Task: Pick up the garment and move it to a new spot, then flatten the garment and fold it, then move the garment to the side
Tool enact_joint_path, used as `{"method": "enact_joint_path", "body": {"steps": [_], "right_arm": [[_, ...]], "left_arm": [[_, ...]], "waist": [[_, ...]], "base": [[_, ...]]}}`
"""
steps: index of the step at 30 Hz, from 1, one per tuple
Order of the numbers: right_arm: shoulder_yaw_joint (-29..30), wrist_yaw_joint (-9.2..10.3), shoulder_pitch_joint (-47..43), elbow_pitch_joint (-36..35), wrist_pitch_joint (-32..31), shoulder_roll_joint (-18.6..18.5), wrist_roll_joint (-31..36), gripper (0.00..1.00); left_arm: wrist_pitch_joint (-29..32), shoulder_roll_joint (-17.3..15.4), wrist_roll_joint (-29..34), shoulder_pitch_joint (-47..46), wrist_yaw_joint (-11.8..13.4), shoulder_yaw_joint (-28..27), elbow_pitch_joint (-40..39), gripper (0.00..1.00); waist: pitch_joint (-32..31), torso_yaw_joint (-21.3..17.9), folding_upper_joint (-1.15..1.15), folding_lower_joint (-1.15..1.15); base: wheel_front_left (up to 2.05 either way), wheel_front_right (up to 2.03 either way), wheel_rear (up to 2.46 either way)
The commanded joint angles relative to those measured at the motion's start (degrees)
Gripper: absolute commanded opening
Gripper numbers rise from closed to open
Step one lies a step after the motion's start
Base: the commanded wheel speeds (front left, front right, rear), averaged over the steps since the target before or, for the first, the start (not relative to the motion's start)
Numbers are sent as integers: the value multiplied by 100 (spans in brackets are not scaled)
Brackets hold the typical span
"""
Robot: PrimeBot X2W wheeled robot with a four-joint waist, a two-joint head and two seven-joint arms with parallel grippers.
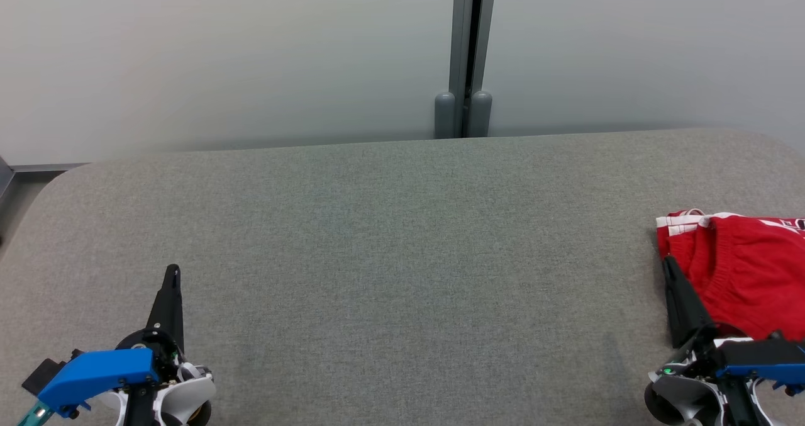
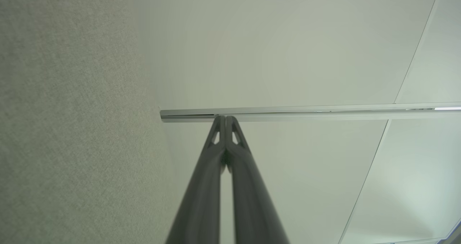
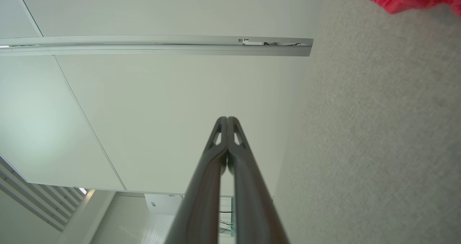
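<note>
Garment [image 1: 745, 269]: red with white striped trim, folded in layers at the far right of the grey fabric table [image 1: 390, 224], cut off by the head view's right edge. The right gripper [image 1: 668, 265] sits low right with its fingers pressed together and nothing between them. It leans slightly left, tip right at the garment's left edge; can't tell if it touches. The left gripper [image 1: 172, 274] sits low left, fingers likewise pinched together and empty, pointing almost straight away from the robot, well apart from the garment. Both blue housings [image 1: 94, 372] sit near the bottom edge. Room: open grey cloth spans the table between the two grippers. The far edge runs along the pale wall panels [image 1: 220, 55], with a grey post [image 1: 466, 48] at the panel joint, and the far-left corner is rounded. Right wrist view catches a sliver of red cloth in its top right corner, apart from the fingertips, with table cloth down its right side. Left wrist view has table cloth down its left side and a metal rail [image 2: 306, 112] crossing the wall behind the tips.
</note>
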State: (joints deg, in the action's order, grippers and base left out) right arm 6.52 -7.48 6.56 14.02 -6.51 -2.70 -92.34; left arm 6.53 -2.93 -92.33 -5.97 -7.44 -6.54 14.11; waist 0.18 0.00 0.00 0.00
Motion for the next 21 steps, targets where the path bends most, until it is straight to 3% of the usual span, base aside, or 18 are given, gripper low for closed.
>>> {"method": "enact_joint_path", "body": {"steps": [1,21], "right_arm": [[12,-2,-66,-21,-26,-34,-16,0],[11,-2,-66,-21,-25,-34,-16,0]], "left_arm": [[22,9,-15,-58,-8,-9,-25,0],[22,9,-16,-58,-8,-8,-26,0]], "waist": [[0,0,0,0],[0,0,0,0]], "base": [[0,0,0],[0,0,0]]}}
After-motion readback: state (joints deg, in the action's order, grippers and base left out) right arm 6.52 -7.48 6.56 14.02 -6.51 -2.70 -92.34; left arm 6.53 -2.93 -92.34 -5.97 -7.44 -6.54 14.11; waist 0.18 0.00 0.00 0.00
